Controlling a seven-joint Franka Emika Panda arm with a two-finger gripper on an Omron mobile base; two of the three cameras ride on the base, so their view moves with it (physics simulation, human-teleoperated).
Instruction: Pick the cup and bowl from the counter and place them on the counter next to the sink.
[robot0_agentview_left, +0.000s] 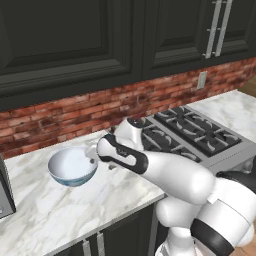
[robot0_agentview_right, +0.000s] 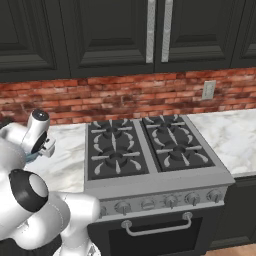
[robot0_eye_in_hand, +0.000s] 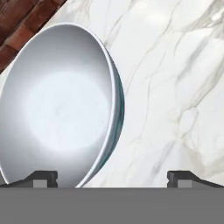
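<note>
So at this point we had the bowl (robot0_agentview_left: 72, 167) sitting upright on the marble bench (robot0_agentview_left: 60, 210), just left of the black gas stove (robot0_agentview_left: 197, 132) and in front of the red brick backsplash (robot0_agentview_left: 60, 117). The end effector (robot0_eye_in_hand: 112, 177) hung right over the bowl's right rim with its fingers (robot0_eye_in_hand: 43, 178) spread wide and the rim between them; in the hand view we saw one tip over the white inside of the bowl (robot0_eye_in_hand: 61, 105) and the other over bare marble. From the right base camera we could only spot a sliver of the bowl (robot0_agentview_right: 31, 157) behind the white arm (robot0_agentview_right: 30, 135).
</note>
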